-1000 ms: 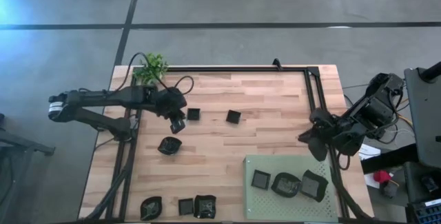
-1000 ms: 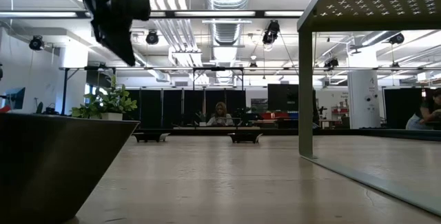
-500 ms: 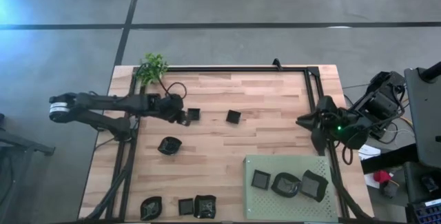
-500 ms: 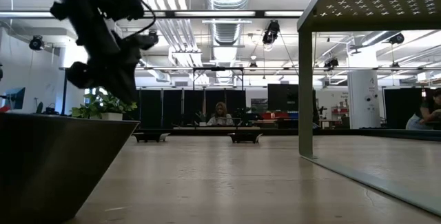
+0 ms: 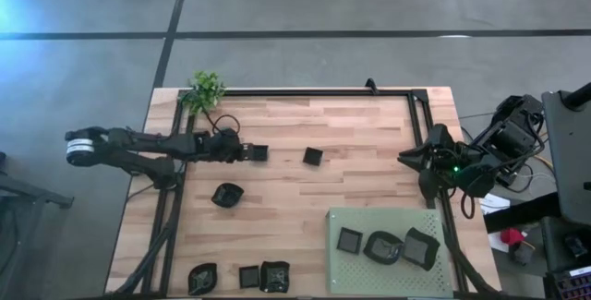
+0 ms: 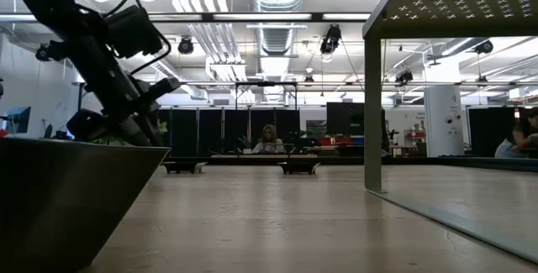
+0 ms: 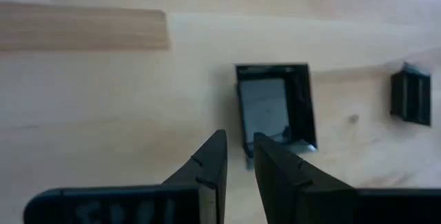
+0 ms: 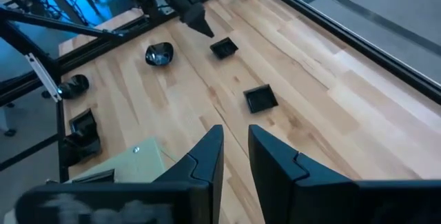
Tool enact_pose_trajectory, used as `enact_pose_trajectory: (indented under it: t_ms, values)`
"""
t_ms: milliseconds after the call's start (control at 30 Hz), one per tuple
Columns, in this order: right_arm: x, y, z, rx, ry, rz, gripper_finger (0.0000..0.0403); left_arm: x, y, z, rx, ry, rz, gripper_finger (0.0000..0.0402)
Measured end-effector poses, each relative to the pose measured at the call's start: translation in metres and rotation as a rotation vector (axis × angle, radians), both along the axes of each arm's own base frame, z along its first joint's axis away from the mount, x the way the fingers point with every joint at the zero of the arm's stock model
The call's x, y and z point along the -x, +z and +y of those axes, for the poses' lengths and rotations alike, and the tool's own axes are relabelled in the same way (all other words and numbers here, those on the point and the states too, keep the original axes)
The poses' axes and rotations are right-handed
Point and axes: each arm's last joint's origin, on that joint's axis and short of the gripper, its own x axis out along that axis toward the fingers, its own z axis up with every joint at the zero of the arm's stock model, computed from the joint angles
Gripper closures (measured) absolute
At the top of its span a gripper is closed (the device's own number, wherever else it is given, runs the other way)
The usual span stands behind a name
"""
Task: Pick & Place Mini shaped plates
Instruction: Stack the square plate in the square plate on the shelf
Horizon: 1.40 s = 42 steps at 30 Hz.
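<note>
Small black plates lie on the wooden table. A square plate [image 5: 259,152] [image 7: 274,107] is at the far left, a second square one [image 5: 313,156] to its right, and a rounded one [image 5: 227,195] nearer. Three more [image 5: 249,276] sit along the near edge. The green mat [image 5: 369,277] at the near right bears three plates [image 5: 382,246]. My left gripper [image 5: 247,151] [image 7: 239,141] slants down, open by a narrow gap and holding nothing, with its tips at the first square plate's left rim. My right gripper [image 5: 414,163] [image 8: 234,131] hangs high over the right edge, narrowly open and holding nothing.
A small green plant [image 5: 204,90] stands at the far left corner. A black frame rail [image 5: 314,91] runs along the far edge and down the right side [image 5: 417,125]. Bare wood lies between the plates in the middle of the table. A person [image 6: 269,139] sits far off in the room.
My left gripper has come down toward the table and a little toward the far edge, rolling its wrist, and now points at the square plate's left rim. My right gripper has turned somewhat where it hangs. No plate has moved.
</note>
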Motion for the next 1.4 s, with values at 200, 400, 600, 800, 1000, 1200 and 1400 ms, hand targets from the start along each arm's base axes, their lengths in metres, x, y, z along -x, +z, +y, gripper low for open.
enact_pose_trajectory:
  t_ms: [200,400,600,800,1000,1200,1400]
  values:
    - [0.000,0.000,0.000,0.000,0.000,0.000,0.0337,-0.001,0.002,0.004,-0.027,0.015,-0.037,0.0337]
    - [0.000,0.000,0.000,0.000,0.000,0.000,0.0337,-0.002,0.000,0.005,-0.046,0.006,-0.023,0.0337]
    - [0.000,0.000,0.000,-0.001,0.000,0.000,0.0341,-0.010,-0.011,0.007,-0.037,-0.008,-0.002,0.0337]
    - [0.000,0.000,0.000,-0.003,-0.001,0.000,0.0342,-0.015,-0.022,0.007,-0.006,-0.044,0.034,0.0337]
    - [0.000,0.000,0.000,-0.003,-0.001,-0.001,0.0342,-0.017,-0.023,0.008,0.004,-0.046,0.043,0.0337]
    - [0.000,0.000,0.000,-0.003,-0.001,0.000,0.0342,-0.020,-0.021,0.008,0.015,-0.059,0.032,0.0388]
    - [0.000,0.000,0.000,0.016,-0.019,-0.018,0.0342,-0.026,-0.011,0.010,-0.011,-0.076,0.003,0.0400]
